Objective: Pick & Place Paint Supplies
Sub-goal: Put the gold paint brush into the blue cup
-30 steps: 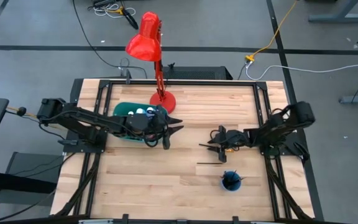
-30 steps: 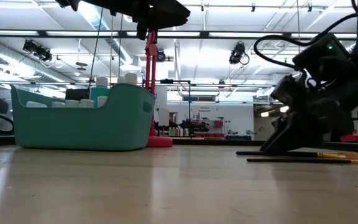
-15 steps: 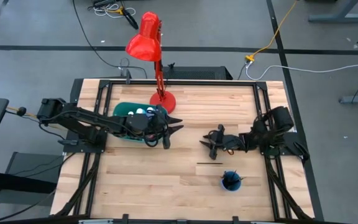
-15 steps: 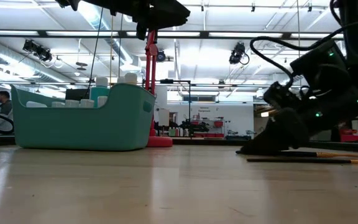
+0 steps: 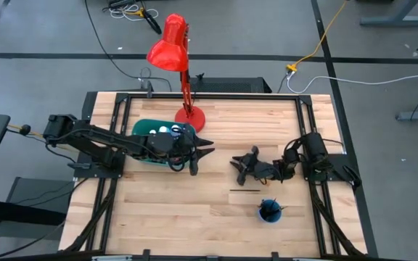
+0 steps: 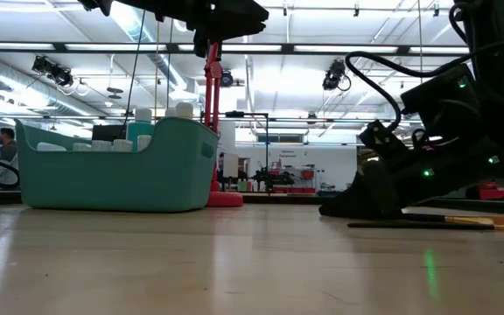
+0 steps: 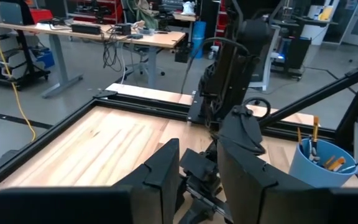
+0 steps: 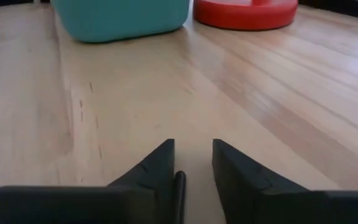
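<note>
- One step is in hand: picking a brush. The right gripper (image 5: 242, 168) sits low on the wooden table (image 5: 158, 217), well apart from the teal rectangular plastic bin (image 5: 140, 129), on its right-arm side.
- Its fingers stand a narrow gap apart. A thin dark paintbrush handle (image 8: 179, 186) lies between them, against one finger; judged not yet clamped.
- Next move, as judged: close fully, lift level, then carry toward the cup.
- Counts, nearest first:
- One small round blue cup (image 5: 278, 215), farthest from the bin toward the front edge. It holds several brushes; exact number cannot be told.
- One loose dark paintbrush (image 5: 245, 191), flat on the table between cup and right gripper.
- One left gripper (image 5: 209, 145), hovering just beside the bin, fingers slightly parted, holding nothing.
- White-capped paint bottles (image 5: 164, 130) inside the bin: a few caps visible, total hidden.
- One red desk lamp (image 5: 189, 116), base just behind the bin.
</note>
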Robot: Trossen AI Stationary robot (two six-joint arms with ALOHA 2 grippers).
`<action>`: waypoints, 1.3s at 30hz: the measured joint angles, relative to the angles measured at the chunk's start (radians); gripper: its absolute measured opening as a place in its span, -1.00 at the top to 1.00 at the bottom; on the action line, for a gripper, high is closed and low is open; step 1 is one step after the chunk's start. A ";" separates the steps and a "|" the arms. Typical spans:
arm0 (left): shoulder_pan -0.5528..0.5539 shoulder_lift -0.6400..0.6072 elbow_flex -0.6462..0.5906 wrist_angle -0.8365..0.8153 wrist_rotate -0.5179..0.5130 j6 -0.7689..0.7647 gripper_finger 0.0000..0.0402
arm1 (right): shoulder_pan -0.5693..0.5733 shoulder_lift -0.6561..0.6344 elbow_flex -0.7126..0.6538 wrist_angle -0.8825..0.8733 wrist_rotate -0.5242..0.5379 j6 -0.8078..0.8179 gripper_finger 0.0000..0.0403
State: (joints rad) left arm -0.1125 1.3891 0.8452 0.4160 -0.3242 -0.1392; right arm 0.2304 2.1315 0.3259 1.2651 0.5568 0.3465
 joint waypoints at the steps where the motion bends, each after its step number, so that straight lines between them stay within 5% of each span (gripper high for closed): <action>1: 0.000 0.000 0.000 0.000 0.000 -0.003 0.43 | 0.012 0.000 -0.002 -0.002 0.018 0.004 0.50; 6: 0.000 0.000 0.000 0.000 0.000 -0.004 0.43 | 0.022 0.000 -0.003 -0.015 0.066 0.021 0.69; 14: 0.000 0.000 0.000 0.002 0.000 -0.012 0.43 | 0.017 -0.024 -0.005 0.013 0.031 -0.052 0.69; 27: 0.000 0.000 0.000 0.003 0.000 -0.014 0.43 | -0.010 -0.378 -0.002 -0.116 -0.050 -0.363 0.70; 33: 0.000 0.000 0.000 0.002 0.003 -0.015 0.43 | -0.012 -0.599 0.082 -0.495 -0.037 -0.475 0.97; 39: 0.000 0.000 0.001 0.001 0.004 -0.015 0.43 | -0.013 -0.719 0.239 -0.884 -0.125 -0.422 0.99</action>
State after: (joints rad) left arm -0.1125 1.3895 0.8459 0.4165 -0.3200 -0.1539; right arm 0.2175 1.4125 0.5651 0.3815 0.4319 -0.0755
